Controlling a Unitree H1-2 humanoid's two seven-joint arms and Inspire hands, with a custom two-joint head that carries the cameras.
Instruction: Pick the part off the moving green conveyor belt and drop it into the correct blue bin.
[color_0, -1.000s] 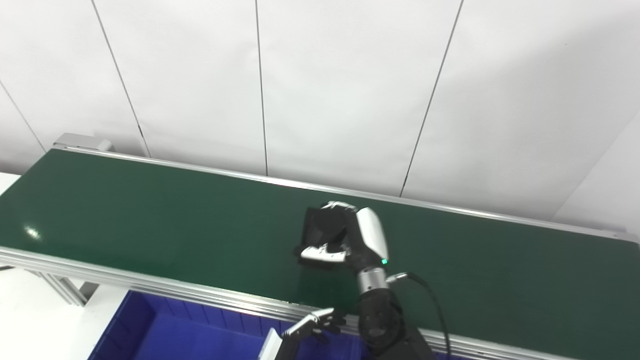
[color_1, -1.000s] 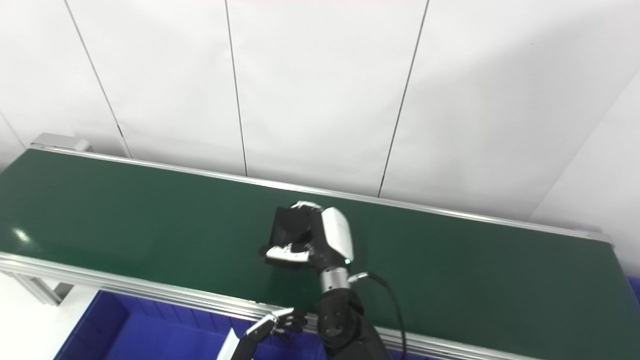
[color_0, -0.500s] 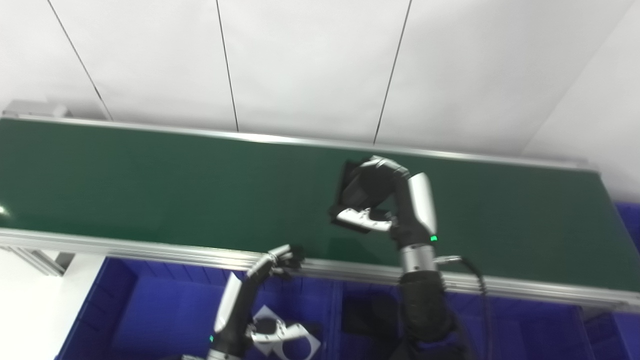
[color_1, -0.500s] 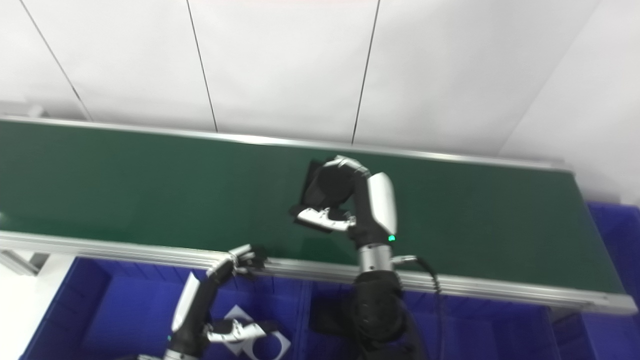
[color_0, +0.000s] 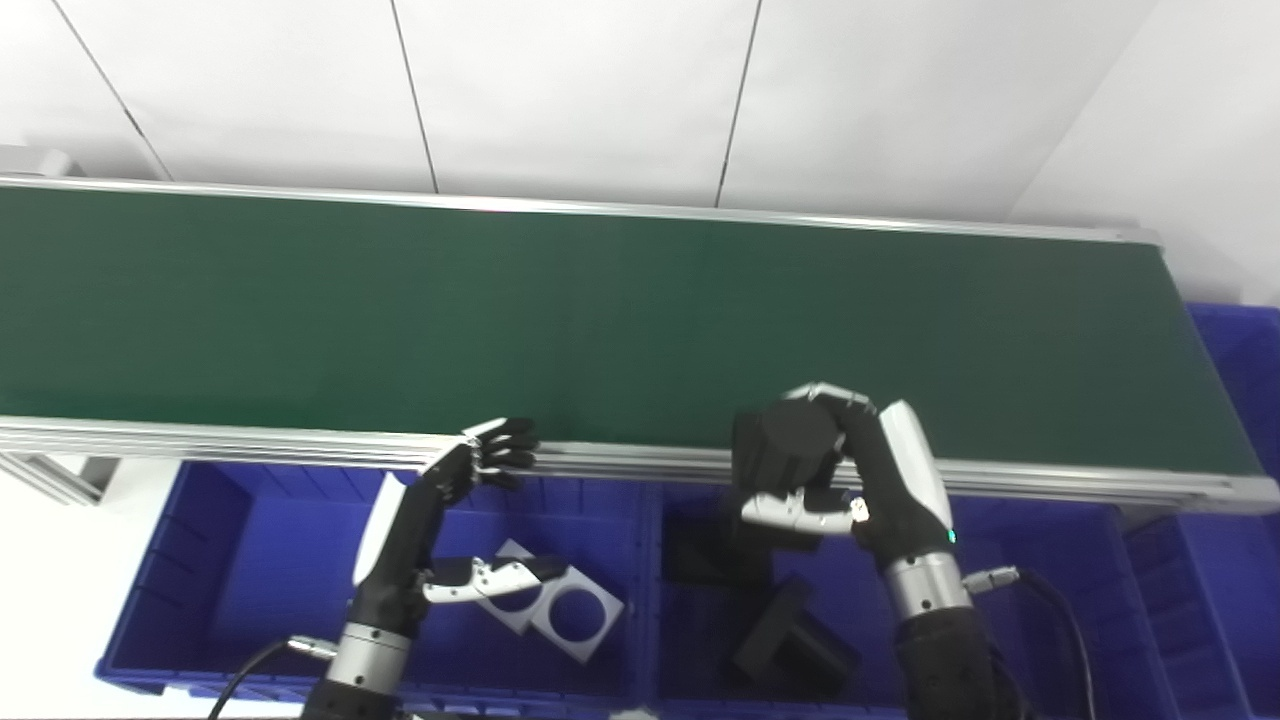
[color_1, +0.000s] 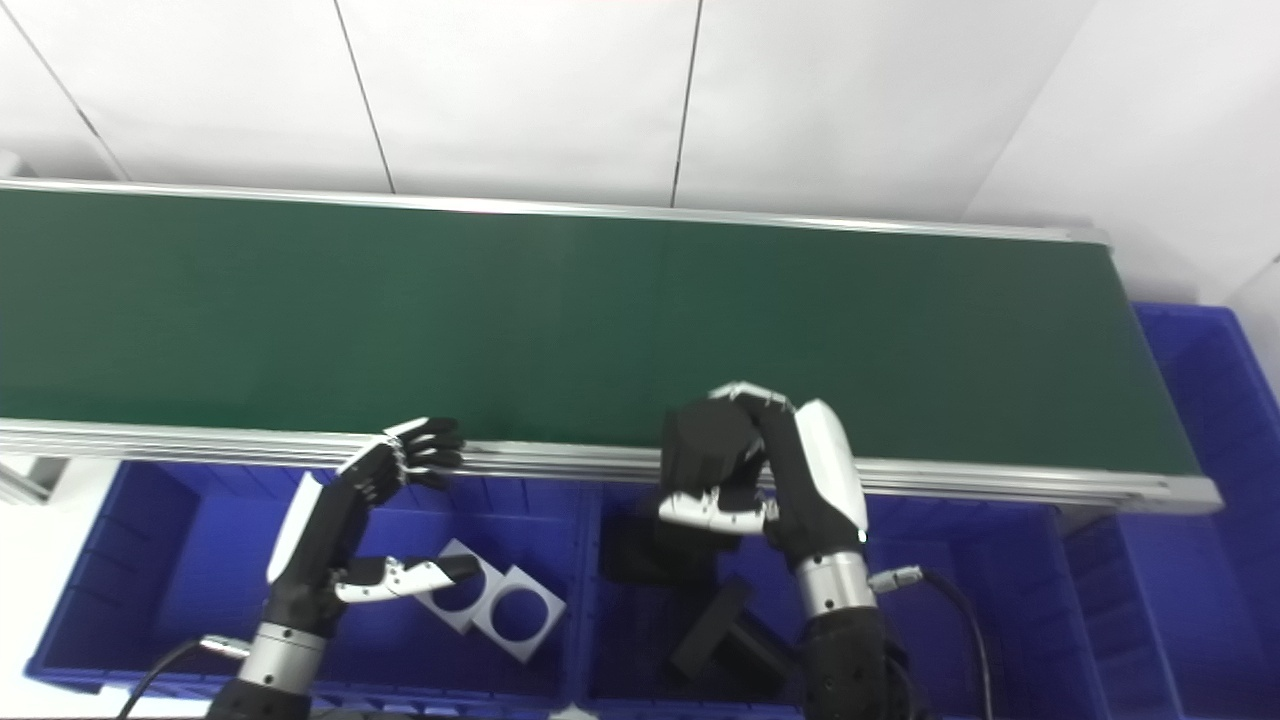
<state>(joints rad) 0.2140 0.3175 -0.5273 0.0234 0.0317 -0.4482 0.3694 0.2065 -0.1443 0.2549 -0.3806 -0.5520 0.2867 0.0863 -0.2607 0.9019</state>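
Note:
My right hand (color_0: 850, 475) is shut on a black block-shaped part (color_0: 785, 450), held in the air over the front rail of the green conveyor belt (color_0: 600, 320) and above the middle blue bin (color_0: 1000, 610). That bin holds other black parts (color_0: 790, 640). My left hand (color_0: 440, 520) hangs open above the left blue bin (color_0: 200, 560), fingers spread, touching nothing. Two grey square plates with round holes (color_0: 555, 605) lie in the left bin.
The belt's aluminium rail (color_0: 250, 440) runs along the front, just behind the bins. A further blue bin (color_0: 1235, 340) stands at the belt's right end. A white panelled wall rises behind the belt.
The camera has tilted down, bringing the bins into view. My right hand has carried the black part off the belt, toward me, to above the middle bin. The left hand has moved a little to the left.

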